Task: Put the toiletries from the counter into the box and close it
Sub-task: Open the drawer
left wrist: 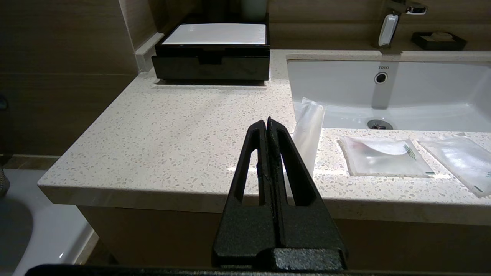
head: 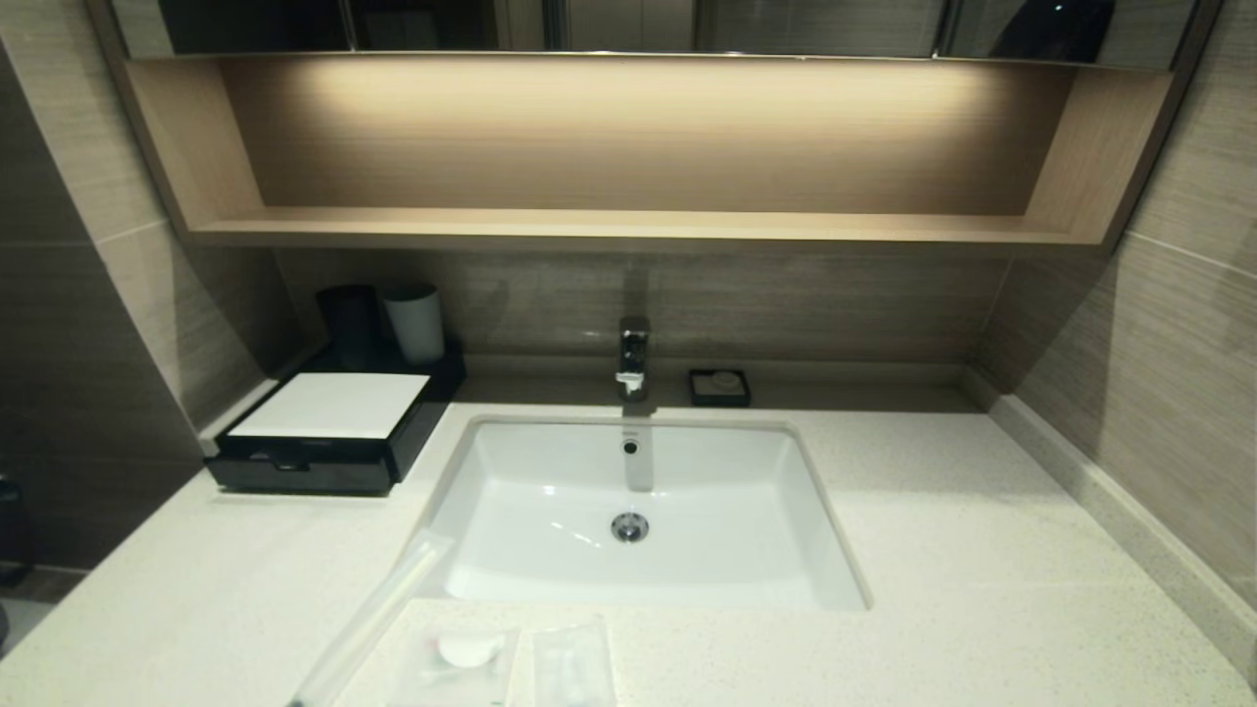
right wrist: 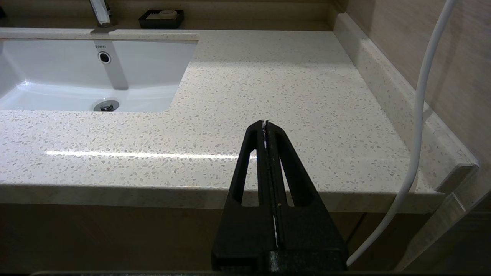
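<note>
The black box [head: 329, 432] with a white top panel stands at the counter's [head: 982, 550] back left, its drawer shut; it also shows in the left wrist view [left wrist: 213, 53]. Three clear packets lie along the front edge: a long thin one [head: 378, 614] [left wrist: 308, 134], a squarish one with a white disc [head: 466, 653] [left wrist: 383, 155], and a small rectangular one [head: 574, 668] [left wrist: 458, 159]. My left gripper [left wrist: 266, 122] is shut and empty, held before the counter's front edge, just left of the long packet. My right gripper [right wrist: 264, 124] is shut and empty before the counter's right front. Neither shows in the head view.
A white sink basin [head: 638, 511] sits mid-counter with a chrome tap [head: 633, 355] behind it. A small black dish [head: 719, 387] stands right of the tap. A black cup [head: 349, 319] and a white cup [head: 415, 322] stand behind the box. A white cable [right wrist: 418, 115] hangs at the right.
</note>
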You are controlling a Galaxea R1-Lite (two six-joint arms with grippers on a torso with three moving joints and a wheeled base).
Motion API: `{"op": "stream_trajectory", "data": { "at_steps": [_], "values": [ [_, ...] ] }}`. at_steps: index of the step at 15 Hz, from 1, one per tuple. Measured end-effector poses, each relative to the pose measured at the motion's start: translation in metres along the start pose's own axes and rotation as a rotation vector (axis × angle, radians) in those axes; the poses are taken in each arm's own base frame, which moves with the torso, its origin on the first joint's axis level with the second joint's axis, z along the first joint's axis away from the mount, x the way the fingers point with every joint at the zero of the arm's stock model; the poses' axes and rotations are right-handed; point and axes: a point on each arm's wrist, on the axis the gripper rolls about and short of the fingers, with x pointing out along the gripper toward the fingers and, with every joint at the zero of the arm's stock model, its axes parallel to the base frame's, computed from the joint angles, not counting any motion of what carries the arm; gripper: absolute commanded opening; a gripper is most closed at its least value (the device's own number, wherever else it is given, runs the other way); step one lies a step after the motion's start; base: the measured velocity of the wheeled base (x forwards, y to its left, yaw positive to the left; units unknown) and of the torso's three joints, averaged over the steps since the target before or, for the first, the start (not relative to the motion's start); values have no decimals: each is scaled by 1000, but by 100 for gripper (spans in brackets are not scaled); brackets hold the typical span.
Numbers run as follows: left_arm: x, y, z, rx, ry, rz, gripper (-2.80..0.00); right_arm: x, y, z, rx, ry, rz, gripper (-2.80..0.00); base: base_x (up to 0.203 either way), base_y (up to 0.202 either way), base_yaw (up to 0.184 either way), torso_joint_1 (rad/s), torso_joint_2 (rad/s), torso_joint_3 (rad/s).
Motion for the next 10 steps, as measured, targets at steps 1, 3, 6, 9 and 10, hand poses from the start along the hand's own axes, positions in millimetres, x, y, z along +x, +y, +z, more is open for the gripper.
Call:
{"op": "stream_trajectory", "data": {
  "at_steps": [1,3,6,9,10],
  "values": [
    [0,0,0,1,1,0,-280,0,0,0,0,0,0,-280,0,0,0,0,0,0],
    [0,0,0,6,3,1,-280,0,0,0,0,0,0,-280,0,0,0,0,0,0],
    [-4,0,9,7,4,0,-280,0,0,0,0,0,0,-280,0,0,0,0,0,0],
    [-13,1,28,6,-12,-3,-280,0,0,0,0,0,0,-280,0,0,0,0,0,0],
    [-16,1,35,7,-31,-3,-280,0,0,0,0,0,0,-280,0,0,0,0,0,0]
  ]
}}
